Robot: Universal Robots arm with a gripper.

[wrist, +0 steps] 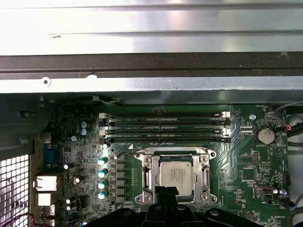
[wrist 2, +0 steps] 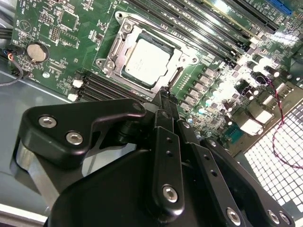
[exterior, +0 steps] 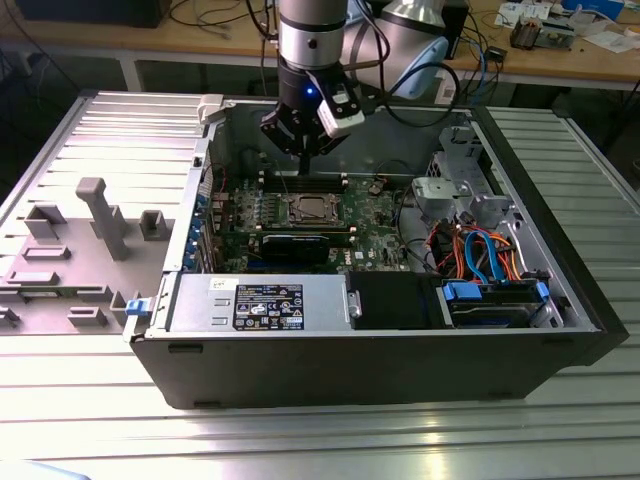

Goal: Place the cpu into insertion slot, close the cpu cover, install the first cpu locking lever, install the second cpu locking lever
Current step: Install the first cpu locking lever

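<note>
Exterior view shows the hand (exterior: 301, 150) poised above the motherboard (exterior: 300, 215) inside the open computer case (exterior: 380, 350), just behind the insertion slot (exterior: 311, 209). In both wrist views the cpu (wrist: 174, 173) sits seated in the slot, with the cpu cover (wrist: 174, 156) lying flat around it as a metal frame. The fingers (wrist 2: 165, 101) appear pressed together and hold nothing, their tips hanging just above the slot's edge. Judgement: placement and cover closure look complete, and the locking-lever stage is in hand; whether either lever is latched cannot be determined. Memory slots (wrist: 163, 127) run beside the socket and call for clearance.
</note>
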